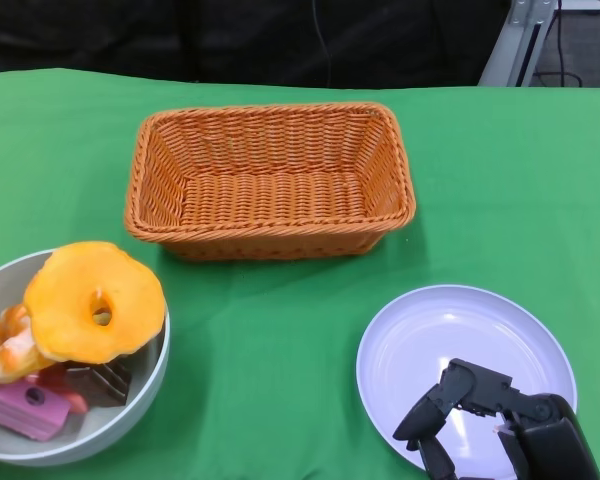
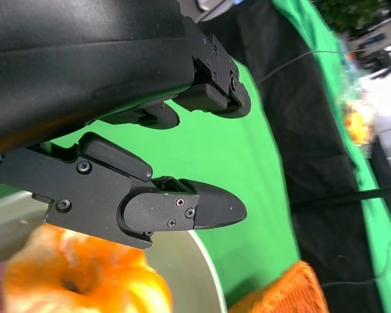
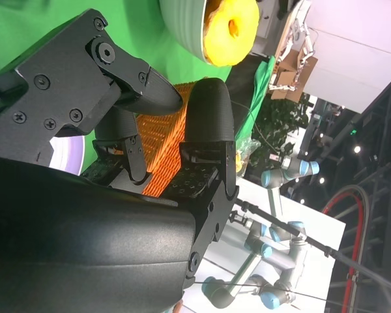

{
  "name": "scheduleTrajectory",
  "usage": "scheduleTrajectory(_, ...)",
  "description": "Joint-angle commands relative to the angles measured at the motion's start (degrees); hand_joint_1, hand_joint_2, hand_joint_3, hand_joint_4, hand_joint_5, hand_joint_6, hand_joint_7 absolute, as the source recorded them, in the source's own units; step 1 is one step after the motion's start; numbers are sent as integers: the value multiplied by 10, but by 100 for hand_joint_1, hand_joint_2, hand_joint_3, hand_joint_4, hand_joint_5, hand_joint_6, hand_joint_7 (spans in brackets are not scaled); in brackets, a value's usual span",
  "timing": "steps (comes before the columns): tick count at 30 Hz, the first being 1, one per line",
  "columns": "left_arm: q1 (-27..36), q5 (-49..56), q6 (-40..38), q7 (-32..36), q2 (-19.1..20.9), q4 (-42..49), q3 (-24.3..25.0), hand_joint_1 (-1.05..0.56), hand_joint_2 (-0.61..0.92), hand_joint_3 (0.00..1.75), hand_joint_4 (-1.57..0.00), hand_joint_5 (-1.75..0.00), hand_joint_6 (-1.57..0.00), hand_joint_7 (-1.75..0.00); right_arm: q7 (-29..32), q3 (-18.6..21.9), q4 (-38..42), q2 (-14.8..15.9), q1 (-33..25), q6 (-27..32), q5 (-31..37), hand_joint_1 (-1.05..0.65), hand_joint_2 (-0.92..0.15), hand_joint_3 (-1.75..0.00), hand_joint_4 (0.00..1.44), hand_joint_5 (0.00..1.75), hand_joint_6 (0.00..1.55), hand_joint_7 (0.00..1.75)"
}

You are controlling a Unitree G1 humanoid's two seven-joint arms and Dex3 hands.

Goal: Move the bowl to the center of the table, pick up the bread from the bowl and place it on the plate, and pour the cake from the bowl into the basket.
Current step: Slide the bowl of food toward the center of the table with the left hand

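A grey bowl (image 1: 150,385) sits at the table's front left edge. On top of it lies a round orange bread (image 1: 85,300) with a hole, and cake pieces (image 1: 25,410) in pink, brown and orange lie beneath. The woven basket (image 1: 270,112) stands empty at the centre back. A white plate (image 1: 450,330) lies at the front right, with my right hand (image 1: 490,415) over its near part, fingers bent and apart, holding nothing. My left hand (image 2: 156,156) shows only in the left wrist view. It hovers near the bowl (image 2: 195,267) and bread (image 2: 78,280), its fingers spread around nothing.
Green cloth (image 1: 280,330) covers the table, with bare cloth between bowl and plate in front of the basket. Black drape and a metal stand (image 1: 525,35) lie beyond the far edge. The right wrist view shows the bread (image 3: 231,29) and basket (image 3: 163,137) past the fingers.
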State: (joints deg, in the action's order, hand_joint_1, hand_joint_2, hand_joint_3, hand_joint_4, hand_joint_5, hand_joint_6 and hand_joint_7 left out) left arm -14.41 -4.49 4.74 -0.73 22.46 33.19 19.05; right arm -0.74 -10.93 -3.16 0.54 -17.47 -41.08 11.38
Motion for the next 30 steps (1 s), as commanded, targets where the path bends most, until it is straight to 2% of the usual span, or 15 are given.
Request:
scheduleTrajectory(1,-5,38,-47,18,27,-4,-21,-67,92,44,-39,-2,-39,0,0,2,-7,5,-2,1,-12,-20,-39,-121,89,140,81,123)
scheduleTrajectory(9,-12,15,-205,-31,20,-66,-33,-65,92,48,-27,-1,-23,-1,-6,4,-5,13,-2,-3,-20,-21,-39,-119,90,140,82,122)
scheduleTrajectory(11,-10,15,-227,-40,21,-76,-39,-65,92,48,-27,-1,-25,-2,-7,5,-6,14,-3,-2,-21,-21,-40,-119,89,140,82,122)
scheduleTrajectory(12,-9,16,-232,-43,22,-79,-42,-64,92,48,-26,-1,-16,-1,-7,5,-7,15,-4,-1,-21,-21,-40,-119,89,140,82,122)
scheduleTrajectory(14,-7,18,-250,-48,23,-88,-47,-64,92,48,-26,-1,-12,0,-8,5,-9,17,-4,-1,-23,-20,-39,-120,89,140,82,122)
scheduleTrajectory(17,-4,11,-282,-57,23,-108,-48,-65,92,47,-27,-1,-12,-1,-11,4,-7,18,-3,-2,-28,-20,-38,-122,89,140,82,123)
scheduleTrajectory(19,-4,-6,-316,-68,20,-122,-40,-65,92,47,-26,-1,-21,-5,-15,3,-6,19,-3,-3,-31,-20,-38,-123,89,140,82,123)
scheduleTrajectory(22,1,-15,-359,-85,24,-146,-46,-65,92,46,-27,-1,-26,-7,-17,3,-7,18,-4,-1,-34,-20,-38,-123,89,141,81,124)
scheduleTrajectory(30,13,-49,-456,-89,8,-220,-38,-63,92,39,-26,0,-27,-4,-11,5,-8,14,-5,-2,-20,-21,-39,-121,89,141,82,123)
